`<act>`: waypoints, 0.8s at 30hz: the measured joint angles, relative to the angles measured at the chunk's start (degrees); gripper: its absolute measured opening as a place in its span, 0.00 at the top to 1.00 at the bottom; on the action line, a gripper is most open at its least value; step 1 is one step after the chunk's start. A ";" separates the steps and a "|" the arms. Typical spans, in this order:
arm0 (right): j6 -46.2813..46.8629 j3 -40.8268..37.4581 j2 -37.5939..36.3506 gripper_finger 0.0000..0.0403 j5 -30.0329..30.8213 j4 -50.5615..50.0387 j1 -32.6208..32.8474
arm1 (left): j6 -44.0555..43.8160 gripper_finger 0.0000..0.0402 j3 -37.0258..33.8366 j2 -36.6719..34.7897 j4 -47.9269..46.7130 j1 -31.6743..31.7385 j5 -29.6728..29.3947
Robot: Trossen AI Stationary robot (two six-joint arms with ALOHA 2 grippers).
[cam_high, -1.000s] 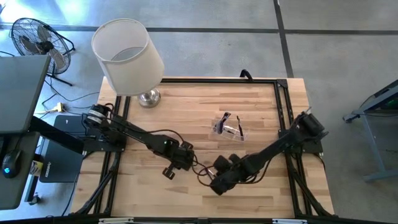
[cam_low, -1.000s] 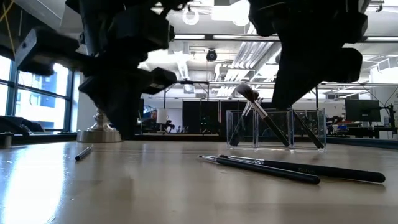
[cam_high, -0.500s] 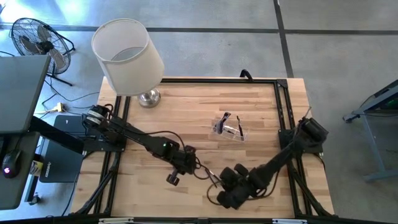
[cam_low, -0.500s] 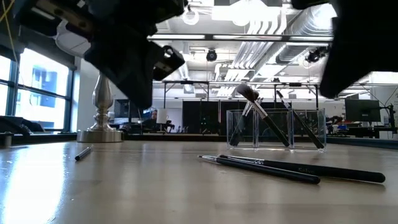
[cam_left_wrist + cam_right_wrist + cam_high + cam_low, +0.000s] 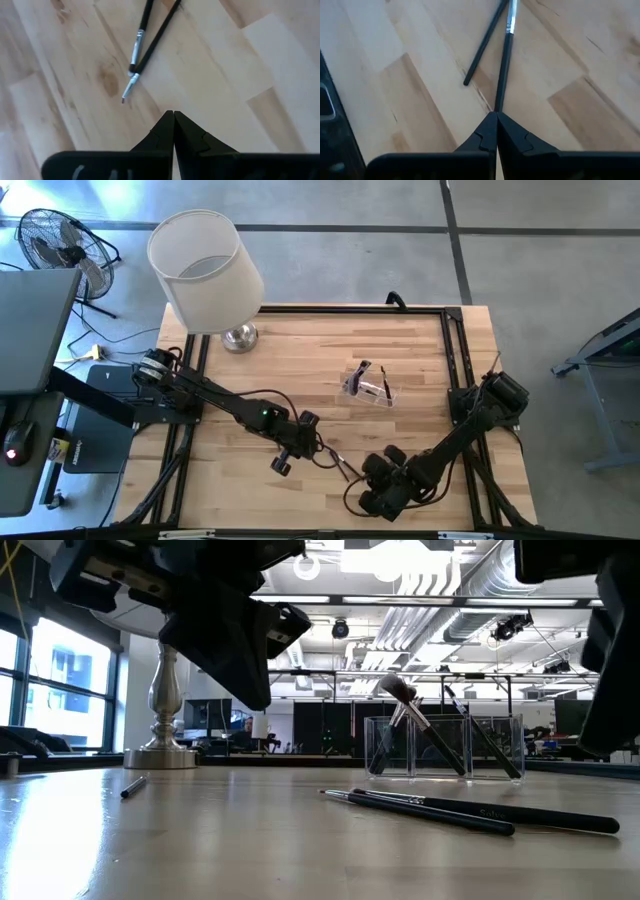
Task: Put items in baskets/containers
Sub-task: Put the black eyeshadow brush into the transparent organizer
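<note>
Both arms have drawn back toward the near table edge. Left tool and right tool are pressed together, empty. Two slim dark-handled makeup brushes lie crossed between them on the wooden table; the small clear plastic box stands beyond. Spreading one tool and straddling a single handle should avoid dragging both.

High cam top-down, low cam table-level, wrist cams close on tabletop

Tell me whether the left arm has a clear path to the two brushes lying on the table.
Probably yes: the left gripper, shut and empty, points at the two crossed brushes with only bare table between.
</note>
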 joint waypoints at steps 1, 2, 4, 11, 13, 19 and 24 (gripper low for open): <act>-1.84 0.02 0.00 1.00 0.16 -0.02 -0.02 | 0.59 1.00 0.00 0.00 0.00 0.00 -0.82; -3.52 0.02 0.00 1.00 0.45 -0.02 -0.12 | 1.47 1.00 0.00 0.00 0.01 0.00 -1.48; -5.15 0.02 0.02 1.00 1.49 0.02 -0.13 | 3.69 1.00 0.00 0.02 0.00 0.01 -2.41; -8.44 0.02 3.01 0.91 3.16 5.67 -0.52 | 9.18 1.00 0.00 0.02 0.00 0.69 -5.34; -8.51 0.02 4.02 0.86 2.50 7.14 -0.79 | 9.59 1.00 0.00 0.02 0.00 1.46 -4.96; -10.33 0.02 4.68 0.70 2.77 7.01 -1.87 | 9.65 1.00 0.00 0.03 0.00 4.25 -1.49; -13.69 0.02 4.69 0.67 2.29 5.82 -3.09 | 9.63 1.00 0.00 0.04 0.02 5.79 1.70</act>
